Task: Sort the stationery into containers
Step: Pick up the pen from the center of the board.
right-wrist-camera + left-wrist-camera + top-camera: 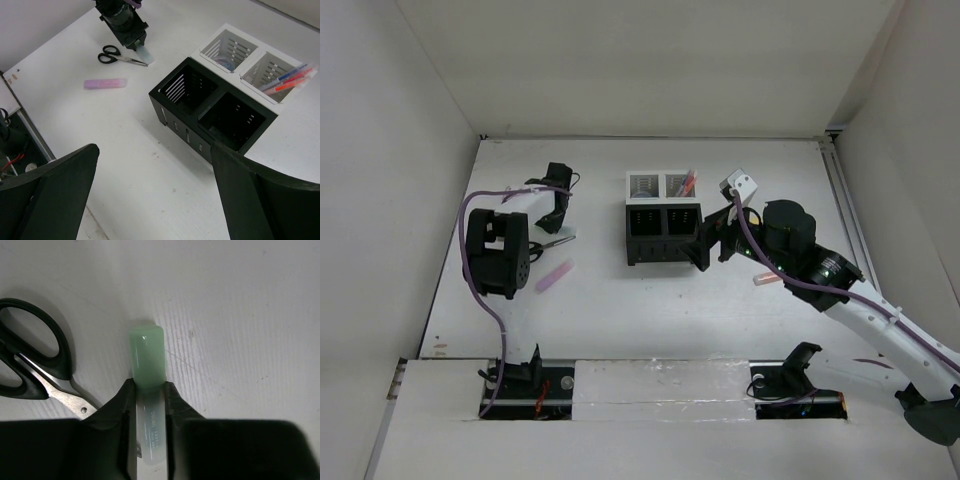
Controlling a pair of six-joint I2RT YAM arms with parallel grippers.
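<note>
My left gripper [149,387] is shut on a green-capped marker [147,357] with a clear barrel, lying on the white table. Both fingers press its sides just below the cap. Black-handled scissors [35,355] lie right beside it to the left. From above, the left gripper [558,215] points down at the far left, and a pink marker [554,277] lies nearer the arm bases. The containers [665,218] stand mid-table: two black bins [212,112] in front and two white bins [250,57] behind, one holding red-orange pens [290,80]. My right gripper [155,150] hangs open beside the black bins, holding nothing.
An orange marker [766,280] lies partly under the right arm. White walls close in the table on three sides. Both arm bases sit at the near edge. The pink marker [105,83] and the scissors [120,56] lie apart from the bins.
</note>
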